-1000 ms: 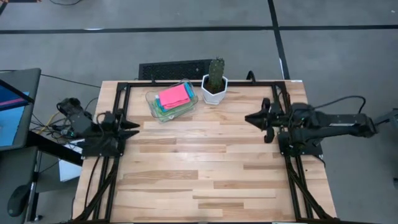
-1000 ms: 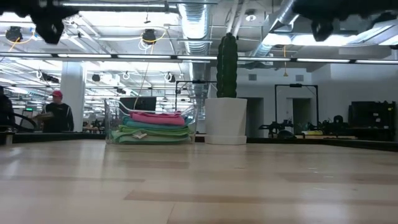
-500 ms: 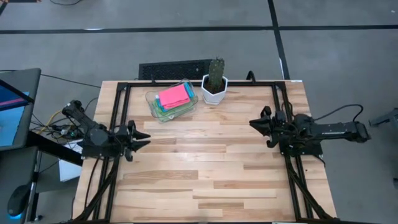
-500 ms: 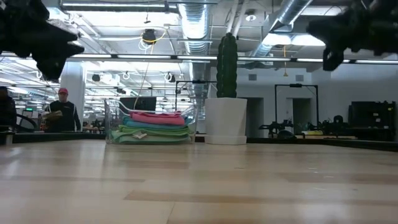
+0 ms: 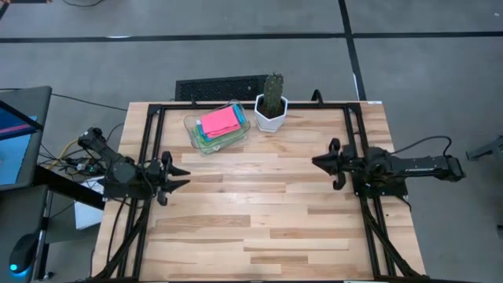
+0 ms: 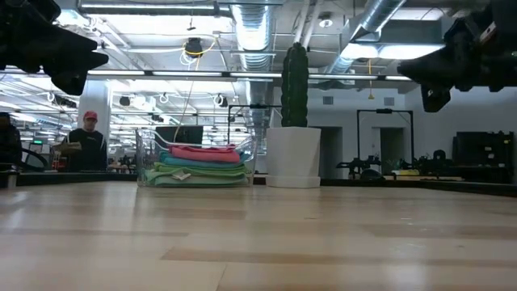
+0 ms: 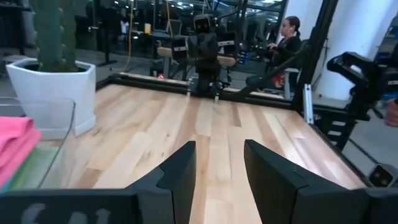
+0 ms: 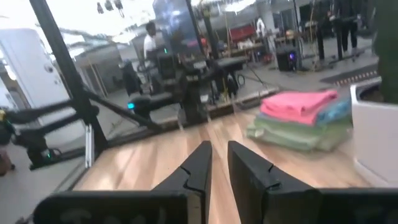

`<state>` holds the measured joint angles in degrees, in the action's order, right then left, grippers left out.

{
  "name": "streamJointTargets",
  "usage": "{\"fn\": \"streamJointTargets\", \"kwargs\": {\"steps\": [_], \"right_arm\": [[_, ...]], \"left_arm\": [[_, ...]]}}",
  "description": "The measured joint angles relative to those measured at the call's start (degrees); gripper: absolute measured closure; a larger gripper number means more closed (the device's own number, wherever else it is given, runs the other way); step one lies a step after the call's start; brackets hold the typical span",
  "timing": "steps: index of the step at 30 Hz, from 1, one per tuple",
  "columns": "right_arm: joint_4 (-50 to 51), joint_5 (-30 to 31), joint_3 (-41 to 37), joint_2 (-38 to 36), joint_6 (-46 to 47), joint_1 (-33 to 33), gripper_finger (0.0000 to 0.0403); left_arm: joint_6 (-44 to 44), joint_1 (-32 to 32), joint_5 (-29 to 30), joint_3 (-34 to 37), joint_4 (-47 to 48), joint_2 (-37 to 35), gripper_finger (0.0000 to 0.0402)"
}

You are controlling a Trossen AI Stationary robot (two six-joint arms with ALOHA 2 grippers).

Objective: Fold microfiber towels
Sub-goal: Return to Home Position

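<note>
The microfiber towels [image 5: 219,123] lie folded in a stack inside a clear plastic tray [image 5: 193,126] at the table's far edge, left of centre. A hot pink one lies on top, with cyan and pale green below [image 6: 199,166]. The stack also shows in the left wrist view [image 7: 13,142] and in the right wrist view [image 8: 300,118]. My left gripper [image 5: 185,178] hovers at the table's left side, open and empty [image 7: 219,163]. My right gripper [image 5: 314,163] hovers at the right side, its fingers a narrow gap apart and empty [image 8: 219,163]. Both point toward the table's middle.
A cactus in a white pot [image 5: 272,110] stands right beside the tray at the far edge. Black frame rails [image 5: 149,149] run along the table's left and right sides. The wooden tabletop [image 5: 251,204] spreads between the arms. People stand in the room behind [image 6: 81,145].
Both grippers have come down, so that they now show in the low view. My left gripper has gone toward the near edge and a little toward the table's middle. My right gripper has gone a little toward the near edge, and its arm has straightened.
</note>
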<state>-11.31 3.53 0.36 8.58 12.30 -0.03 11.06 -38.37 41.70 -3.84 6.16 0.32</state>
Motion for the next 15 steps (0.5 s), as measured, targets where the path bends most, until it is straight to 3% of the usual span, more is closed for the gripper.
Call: {"fn": "streamJointTargets", "kwargs": {"steps": [15], "right_arm": [[9.5, 2.4, 0.0, 0.0, -0.4, 0.2, 0.0327]], "left_arm": [[-0.4, 0.0, 1.0, 0.0, 0.2, 0.0, 0.0274]]}}
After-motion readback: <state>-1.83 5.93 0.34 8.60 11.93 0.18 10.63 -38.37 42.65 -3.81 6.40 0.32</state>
